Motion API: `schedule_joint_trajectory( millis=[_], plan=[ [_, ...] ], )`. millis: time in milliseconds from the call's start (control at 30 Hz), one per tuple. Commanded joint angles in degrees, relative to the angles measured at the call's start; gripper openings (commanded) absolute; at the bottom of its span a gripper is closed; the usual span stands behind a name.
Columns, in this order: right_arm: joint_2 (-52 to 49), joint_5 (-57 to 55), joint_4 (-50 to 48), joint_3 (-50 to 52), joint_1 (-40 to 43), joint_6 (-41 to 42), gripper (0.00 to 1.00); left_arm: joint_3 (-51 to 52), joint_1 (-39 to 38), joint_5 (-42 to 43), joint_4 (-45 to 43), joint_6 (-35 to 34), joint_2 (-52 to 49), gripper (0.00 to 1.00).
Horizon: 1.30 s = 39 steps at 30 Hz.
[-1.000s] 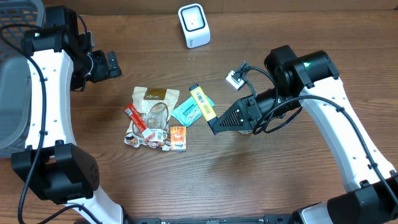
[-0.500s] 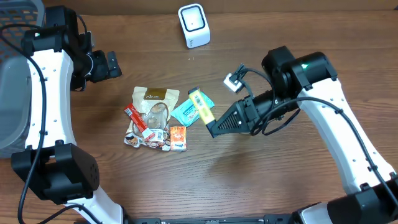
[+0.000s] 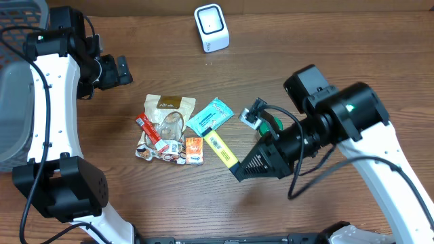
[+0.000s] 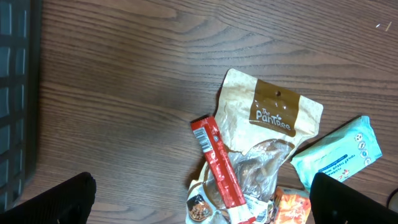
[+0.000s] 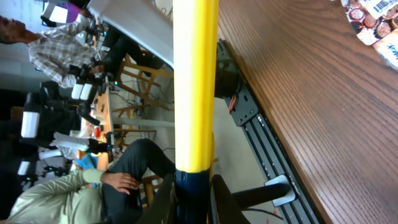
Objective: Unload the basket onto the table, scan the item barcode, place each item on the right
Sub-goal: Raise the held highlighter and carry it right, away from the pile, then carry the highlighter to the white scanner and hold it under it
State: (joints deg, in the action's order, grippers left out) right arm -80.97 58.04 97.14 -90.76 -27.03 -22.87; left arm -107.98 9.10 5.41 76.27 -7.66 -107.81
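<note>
My right gripper (image 3: 237, 168) is shut on the dark end of a long yellow item (image 3: 220, 149), which carries a barcode label and hangs above the table just right of the snack pile. In the right wrist view the yellow item (image 5: 194, 81) runs straight up from the gripper (image 5: 194, 194), with both fingers clamped on its dark blue end. The white barcode scanner (image 3: 211, 27) stands at the table's far edge. My left gripper (image 3: 125, 69) is open and empty at the far left. Seen from the left wrist, that gripper (image 4: 200, 204) hovers over the pile.
The pile holds a beige pouch (image 3: 168, 104), a red stick pack (image 3: 150, 131), a teal wipes pack (image 3: 210, 115) and an orange packet (image 3: 194, 150). A grey basket (image 3: 13, 102) sits at the left edge. People and chairs show beyond the table's front edge (image 5: 292, 155).
My right arm has carried the yellow item from above the teal pack toward the table's front, and has stayed at about the same height. The left arm has not moved.
</note>
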Motion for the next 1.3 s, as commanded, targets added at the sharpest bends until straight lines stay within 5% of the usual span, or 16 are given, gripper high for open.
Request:
schedule_joint_trajectory(
  millis=[0, 400, 567, 667, 1033, 1267],
  plan=[
    [2.5, -0.6, -0.1, 0.8, -0.4, 0.7, 0.04, 0.2, -0.1, 0.4, -0.1, 0.9, 0.3, 1.0],
    [2.3, -14.6, -3.6, 0.8, -0.3, 2.4, 0.04, 0.2, -0.1, 0.4, -0.1, 0.9, 0.3, 1.0],
    [-2.2, -23.9, -11.5, 0.8, -0.3, 19.2, 0.03, 0.2, -0.1, 0.4, -0.1, 0.9, 0.3, 1.0],
    [-6.8, -27.7, -14.6, -0.6, -0.3, 21.6, 0.03, 0.2, -0.1, 0.4, -0.1, 0.9, 0.3, 1.0],
    [-31.6, -40.9, -2.4, -39.3, -0.2, 21.6, 0.03, 0.2, -0.1, 0.4, -0.1, 0.9, 0.3, 1.0],
    [-35.9, -58.5, -21.4, -41.6, -0.2, 16.0, 0.04, 0.2, -0.2, 0.4, -0.1, 0.9, 0.3, 1.0]
  ],
)
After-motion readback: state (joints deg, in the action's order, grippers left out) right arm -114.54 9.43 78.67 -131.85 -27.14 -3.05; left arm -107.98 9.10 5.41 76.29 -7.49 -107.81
